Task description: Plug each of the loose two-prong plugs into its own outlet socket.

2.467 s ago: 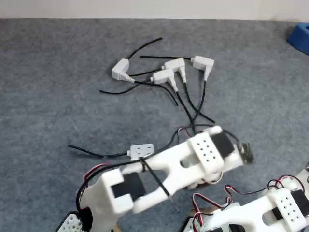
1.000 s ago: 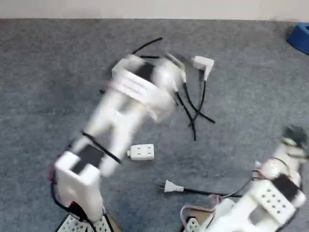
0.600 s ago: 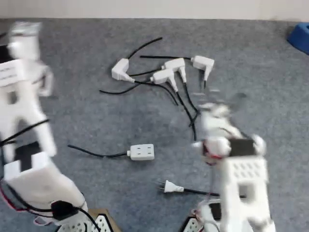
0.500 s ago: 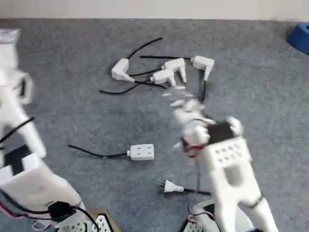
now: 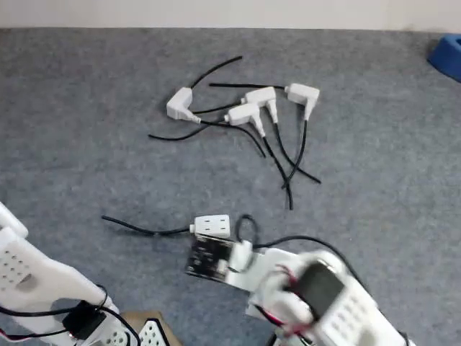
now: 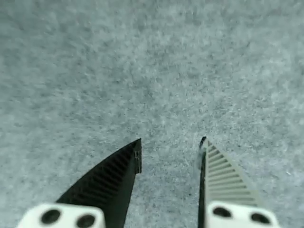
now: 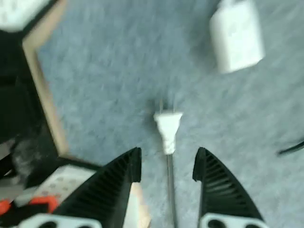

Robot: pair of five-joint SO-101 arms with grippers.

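A loose white two-prong plug (image 7: 167, 126) lies flat on the grey carpet, its black cord running back between the fingers of my right gripper (image 7: 168, 154). That gripper is open and just behind the plug, not touching it. A white outlet socket (image 7: 236, 34) lies beyond the plug, off to one side. In the high view the right gripper (image 5: 205, 258) hovers just in front of that socket (image 5: 212, 226), hiding the plug. My left gripper (image 6: 170, 142) is open over bare carpet, holding nothing. The left arm (image 5: 29, 277) sits at the near left edge.
Several white connectors (image 5: 248, 108) with black cords lie clustered at the back of the carpet. A blue object (image 5: 446, 56) sits at the far right corner. The wooden arm base (image 7: 42, 95) is close beside the right gripper.
The left arm swung from the middle of the carpet out to the near left. The right arm swept in from the right and rose a little over the loose plug.
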